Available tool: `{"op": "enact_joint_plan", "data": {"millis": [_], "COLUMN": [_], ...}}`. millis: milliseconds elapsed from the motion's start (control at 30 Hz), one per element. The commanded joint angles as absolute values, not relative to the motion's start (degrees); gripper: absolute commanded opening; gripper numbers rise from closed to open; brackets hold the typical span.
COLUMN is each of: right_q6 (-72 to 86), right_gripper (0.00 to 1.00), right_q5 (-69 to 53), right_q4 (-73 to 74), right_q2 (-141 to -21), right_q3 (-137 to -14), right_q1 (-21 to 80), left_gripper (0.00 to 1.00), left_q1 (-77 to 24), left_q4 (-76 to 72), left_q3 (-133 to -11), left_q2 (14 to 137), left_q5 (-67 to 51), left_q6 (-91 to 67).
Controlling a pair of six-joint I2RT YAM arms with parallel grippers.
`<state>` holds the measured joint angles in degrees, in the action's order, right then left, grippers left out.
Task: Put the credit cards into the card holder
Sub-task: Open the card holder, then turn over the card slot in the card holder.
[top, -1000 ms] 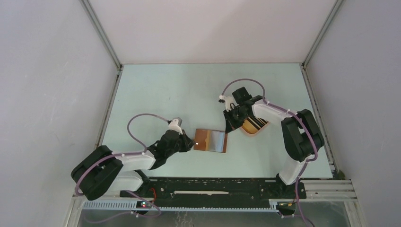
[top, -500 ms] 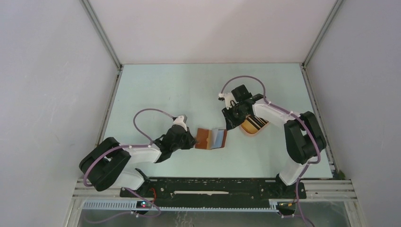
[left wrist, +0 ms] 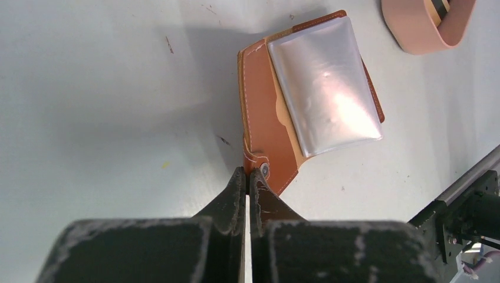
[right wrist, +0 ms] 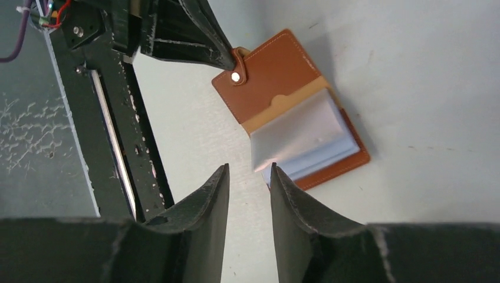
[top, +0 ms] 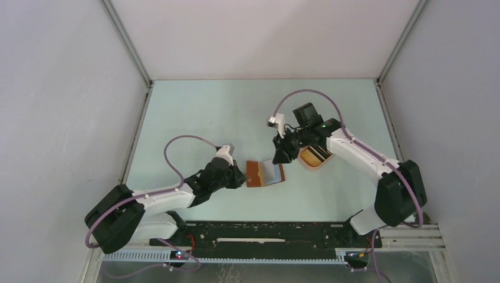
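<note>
At the left of the top view, the left gripper [top: 237,175] sits low on the table [top: 206,112] with its fingers pressed together on the snap tab [left wrist: 257,167] of the card holder [top: 255,174], pinning it in place. The holder lies open and flat just right of those fingers, near the middle of the frame. Its long axis runs left to right with a slight tilt, with the tab end toward the left arm. On its right half lies a pale glossy rectangle [top: 273,171]. That is a clear plastic sleeve, not a light card. Just above and to the right of the holder's right edge hangs the right gripper [top: 277,157]. Its fingers stand a moderate gap apart with nothing between them, and in its wrist view the holder's near corner lies just past the fingertips. Further right, touching neither the holder nor the fingers, is the pink tray [top: 311,164], where the remaining credit cards [top: 318,153] stand on edge. The next fetch would probably turn on this: the cards lie to the right of the right fingers, away from the holder, and the right arm is plainly the nearer one. By count there is one holder, one tray and two grippers. Dark and yellow-orange edges show in the tray, so at least two cards, but an exact number cannot be read.
</note>
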<state>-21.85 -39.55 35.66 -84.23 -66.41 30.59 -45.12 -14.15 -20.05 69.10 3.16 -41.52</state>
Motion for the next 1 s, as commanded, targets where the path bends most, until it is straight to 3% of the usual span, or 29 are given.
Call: {"op": "enact_joint_plan", "data": {"millis": [0, 433, 733, 967], "right_q6": [-20.1, -8.2, -8.2, -10.9], "right_gripper": [0.38, 0.47, 0.34, 0.45], "right_q5": [-38.6, -40.1, -31.8, -23.5], "right_q4": [36.6, 34.1, 33.3, 33.5], "right_q2": [-91.4, -102.2, -103.0, -99.8], "right_q3": [-66.5, -66.9, -66.9, -67.9], "right_q1": [31.1, 27.3, 28.9, 32.8], "left_gripper": [0.0, 0.0, 0.0, 0.0], "left_q1": [-45.5, -45.5, -45.5, -45.6], "left_q4": [-13.5, -19.1, -20.1, -20.6], "left_q3": [-21.3, -18.4, -17.8, -17.1], "left_q2": [68.1, 71.5, 71.0, 69.9], "left_q5": [3.5, 2.0, 1.2, 0.4], "left_q6": [-41.3, -42.6, -42.7, -43.0]}}
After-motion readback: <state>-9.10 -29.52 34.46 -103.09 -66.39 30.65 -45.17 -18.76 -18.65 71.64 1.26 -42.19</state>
